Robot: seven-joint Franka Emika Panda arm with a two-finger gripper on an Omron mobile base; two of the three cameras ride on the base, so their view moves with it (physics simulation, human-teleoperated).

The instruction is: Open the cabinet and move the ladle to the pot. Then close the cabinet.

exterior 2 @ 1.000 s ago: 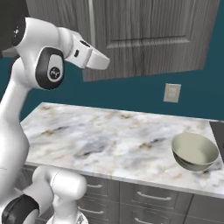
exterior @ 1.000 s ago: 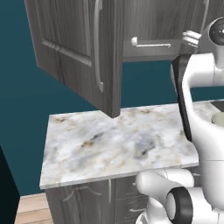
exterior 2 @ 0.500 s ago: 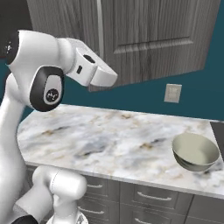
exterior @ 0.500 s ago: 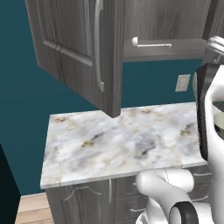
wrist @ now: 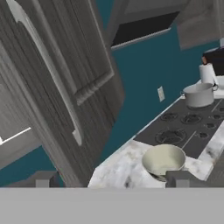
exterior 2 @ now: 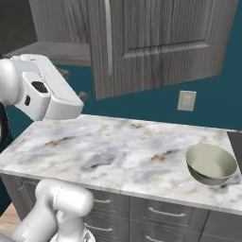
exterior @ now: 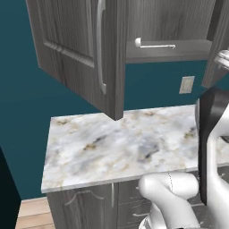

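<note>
The cabinet [exterior: 85, 49] hangs over the counter with both doors swung open; its right door [exterior 2: 156, 42] shows a long silver handle [exterior 2: 108, 38]. On the cabinet's floor lies the ladle [exterior: 154, 44], pale with a thin straight handle. A wide grey-olive bowl stands on the right end of the marble counter [exterior 2: 108, 151] and shows again in the hand view. My gripper [wrist: 112, 181] is open, its tips far apart with nothing between them, facing the door and the bowl. My white hand [exterior 2: 49, 97] hovers left of the counter, below the cabinet.
A stove [wrist: 188, 127] adjoins the counter's right end, with the steel pot [wrist: 199, 94] on a back burner. A wall outlet [exterior 2: 186, 100] sits above the counter. Grey drawers [exterior 2: 156, 212] run below it. The open left door [exterior: 76, 53] juts out over the counter's left part.
My hand has dropped down and back from the cabinet door, and the arm has swung right in the left base view. The jaws have spread wider. The bowl and ladle have not moved.
</note>
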